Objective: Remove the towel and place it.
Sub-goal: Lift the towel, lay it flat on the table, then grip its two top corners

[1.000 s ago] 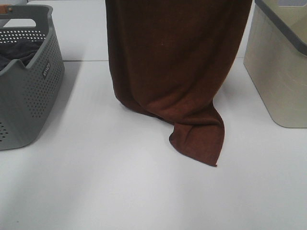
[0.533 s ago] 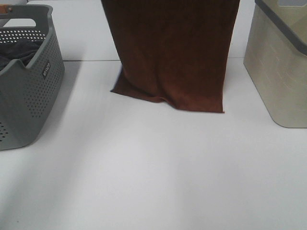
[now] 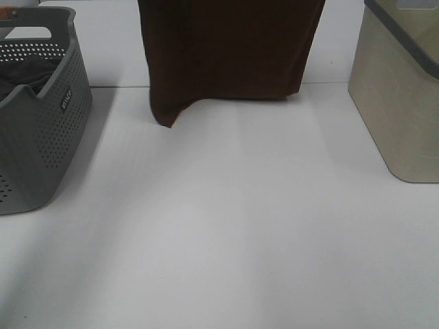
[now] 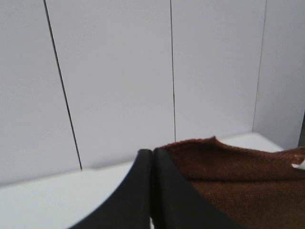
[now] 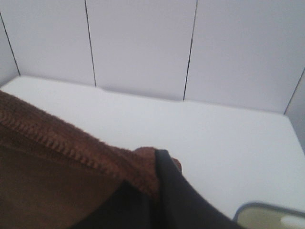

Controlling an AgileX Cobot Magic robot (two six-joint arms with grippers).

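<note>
Plush red-brown towel point(image 3: 230, 55) hangs as a flat sheet over the white counter point(image 3: 219, 240), its lower edge wavy and left corner dipping. Black left jaws pinch its top edge. Right jaws clamp the bunched, stitched hem. Perforated grey basket point(image 3: 62, 130) left, smooth beige bin point(image 3: 398, 116) right.

Reddish-brown towel point(image 3: 226, 51); perforated grey basket point(image 3: 48, 130)

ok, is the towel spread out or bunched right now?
Spread. The towel hangs as a flat sheet, top edge pinched by the left end effector and right end effector. One lower corner droops.
</note>
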